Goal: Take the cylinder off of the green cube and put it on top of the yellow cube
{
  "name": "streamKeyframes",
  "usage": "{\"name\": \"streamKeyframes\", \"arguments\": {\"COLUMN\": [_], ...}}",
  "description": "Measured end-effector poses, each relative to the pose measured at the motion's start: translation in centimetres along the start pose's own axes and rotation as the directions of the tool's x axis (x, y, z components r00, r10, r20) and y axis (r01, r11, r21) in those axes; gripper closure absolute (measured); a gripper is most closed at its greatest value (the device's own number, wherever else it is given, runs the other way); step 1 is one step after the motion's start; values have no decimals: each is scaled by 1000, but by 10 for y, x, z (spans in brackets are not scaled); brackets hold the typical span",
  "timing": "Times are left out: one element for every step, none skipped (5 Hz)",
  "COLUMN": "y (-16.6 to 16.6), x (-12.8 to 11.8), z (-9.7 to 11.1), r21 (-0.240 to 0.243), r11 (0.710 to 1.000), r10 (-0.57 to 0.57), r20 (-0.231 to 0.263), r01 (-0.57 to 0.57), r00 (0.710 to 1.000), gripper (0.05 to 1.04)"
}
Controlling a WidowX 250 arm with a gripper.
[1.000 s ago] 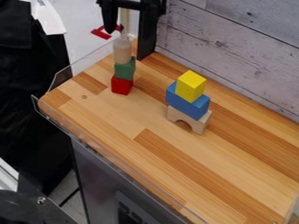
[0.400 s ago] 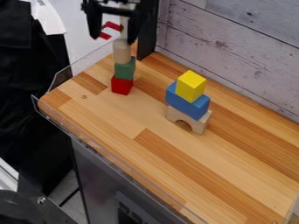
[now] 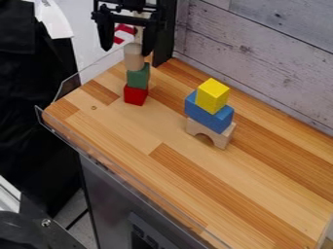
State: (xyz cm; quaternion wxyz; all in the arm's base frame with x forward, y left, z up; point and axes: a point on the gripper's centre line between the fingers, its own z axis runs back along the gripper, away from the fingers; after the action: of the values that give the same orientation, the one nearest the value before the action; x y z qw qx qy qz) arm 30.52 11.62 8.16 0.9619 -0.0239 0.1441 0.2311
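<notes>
Gripper (image 3: 126, 50): fingers spread wide, nothing clamped, presumably to admit the cylinder. Nearest: pale cylinder (image 3: 133, 57), upright, its top between the fingertips as viewed; depth alignment cannot be told. Beneath it, green cube (image 3: 138, 77) bears it; below that, red cube (image 3: 135, 95) serves as base. Grip probably best kept high, sparing the green cube. Farther, off to one side of the tool: yellow cube (image 3: 212, 96), the target, raised by blue block (image 3: 208, 113) on arch block (image 3: 209, 133); carry will likely need clearance.
</notes>
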Motion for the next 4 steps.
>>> {"name": "streamKeyframes", "arguments": {"y": [-5,-6,-7,-7], "x": [-1,-2,-2,-2], "z": [-2,-8,-11,-11], "r21": [-1,-13,-15,-18], "r11": [1000,1000,1000,1000], "r10": [-11,-10,-8,-6], "r20": [0,-5,-2,-2], "r01": [11,10,8,6], "r00": [1000,1000,1000,1000], "gripper": [85,123,401,547]}}
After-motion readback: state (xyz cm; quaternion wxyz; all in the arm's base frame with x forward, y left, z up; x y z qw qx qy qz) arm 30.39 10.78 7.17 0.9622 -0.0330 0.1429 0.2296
